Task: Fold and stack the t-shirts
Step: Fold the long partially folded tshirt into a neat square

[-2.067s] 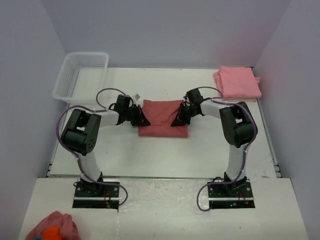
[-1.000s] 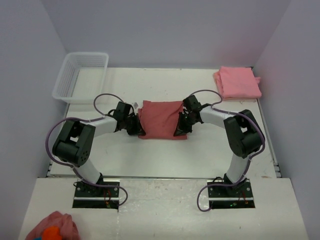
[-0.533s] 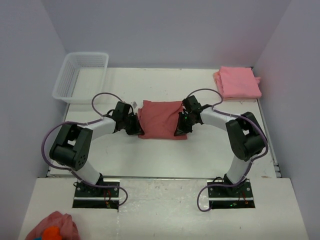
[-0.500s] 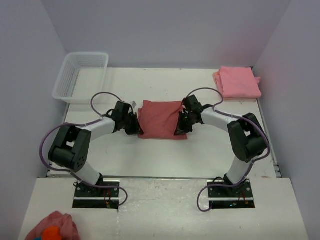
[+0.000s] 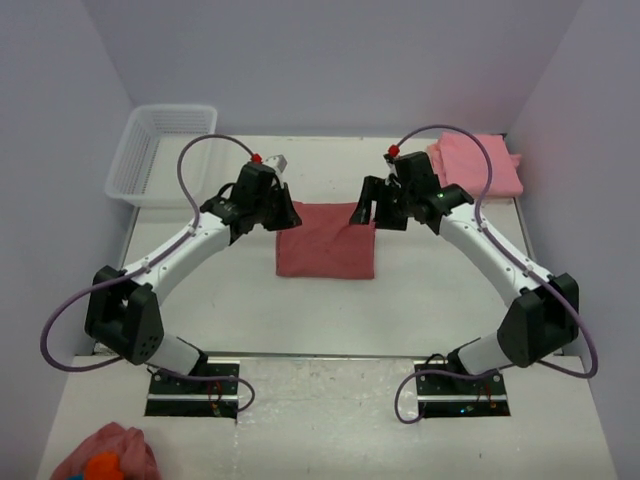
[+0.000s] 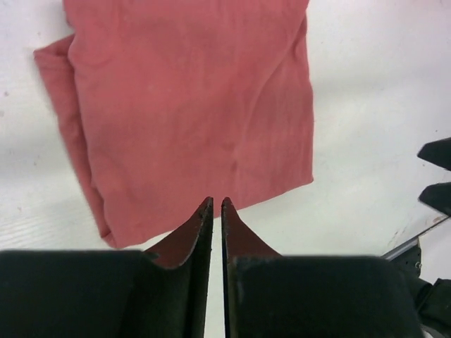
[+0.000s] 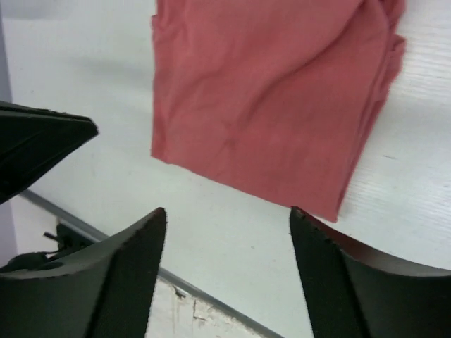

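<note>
Folded rose t-shirt (image 5: 325, 252) lies flat on the table (image 5: 300, 310) beside spread right fingers (image 7: 127, 282)

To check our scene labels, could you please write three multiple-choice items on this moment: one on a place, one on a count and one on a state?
1. Where on the table is the basket? A far left corner; B centre; C far right corner.
2. How many folded t-shirts lie on the table? A one; B two; C four.
3. How is the right gripper? A open, empty; B shut on cloth; C shut on the basket.
1 A: it sits by the left wall at the back.
2 B: the red t-shirt in the centre, the pink t-shirt at far right.
3 A: its fingers stand apart, nothing between.
</note>
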Action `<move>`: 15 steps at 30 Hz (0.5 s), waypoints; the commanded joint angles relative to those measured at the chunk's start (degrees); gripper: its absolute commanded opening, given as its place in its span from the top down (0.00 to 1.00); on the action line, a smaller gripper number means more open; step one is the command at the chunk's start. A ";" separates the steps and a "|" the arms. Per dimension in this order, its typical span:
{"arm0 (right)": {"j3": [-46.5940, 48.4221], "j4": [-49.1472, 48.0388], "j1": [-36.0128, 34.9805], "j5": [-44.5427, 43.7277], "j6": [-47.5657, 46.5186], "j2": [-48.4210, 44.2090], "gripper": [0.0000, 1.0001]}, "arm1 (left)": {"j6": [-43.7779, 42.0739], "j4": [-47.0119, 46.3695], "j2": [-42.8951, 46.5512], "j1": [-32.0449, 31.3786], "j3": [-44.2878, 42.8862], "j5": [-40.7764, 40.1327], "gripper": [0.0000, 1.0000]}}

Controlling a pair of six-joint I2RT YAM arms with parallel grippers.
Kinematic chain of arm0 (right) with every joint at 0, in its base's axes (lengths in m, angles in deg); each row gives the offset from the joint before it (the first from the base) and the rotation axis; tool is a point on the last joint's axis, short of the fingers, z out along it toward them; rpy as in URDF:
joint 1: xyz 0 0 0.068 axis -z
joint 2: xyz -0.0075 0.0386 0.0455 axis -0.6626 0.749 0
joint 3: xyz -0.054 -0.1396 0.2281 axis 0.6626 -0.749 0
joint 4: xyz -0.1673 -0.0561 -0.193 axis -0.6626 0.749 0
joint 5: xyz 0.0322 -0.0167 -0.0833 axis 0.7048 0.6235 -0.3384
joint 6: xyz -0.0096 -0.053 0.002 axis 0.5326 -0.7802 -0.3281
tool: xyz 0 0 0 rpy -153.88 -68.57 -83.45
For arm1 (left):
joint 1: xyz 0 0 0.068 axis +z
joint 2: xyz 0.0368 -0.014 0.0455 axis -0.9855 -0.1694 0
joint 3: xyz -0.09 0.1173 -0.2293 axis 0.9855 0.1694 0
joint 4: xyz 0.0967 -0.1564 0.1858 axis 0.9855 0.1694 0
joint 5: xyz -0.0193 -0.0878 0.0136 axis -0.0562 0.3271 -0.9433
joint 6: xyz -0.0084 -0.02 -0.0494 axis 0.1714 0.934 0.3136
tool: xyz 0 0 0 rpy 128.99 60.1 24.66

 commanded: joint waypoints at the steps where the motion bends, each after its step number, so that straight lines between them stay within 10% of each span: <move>1: -0.12 2.19 3.03 0.69 -1.16 2.95 0.25 | -1.07 2.03 -6.40 -1.01 -5.53 0.51 0.89; 15: -3.38 -8.10 12.17 7.37 -3.62 16.58 0.04 | -2.39 2.03 -30.06 -2.69 -21.88 -0.80 1.00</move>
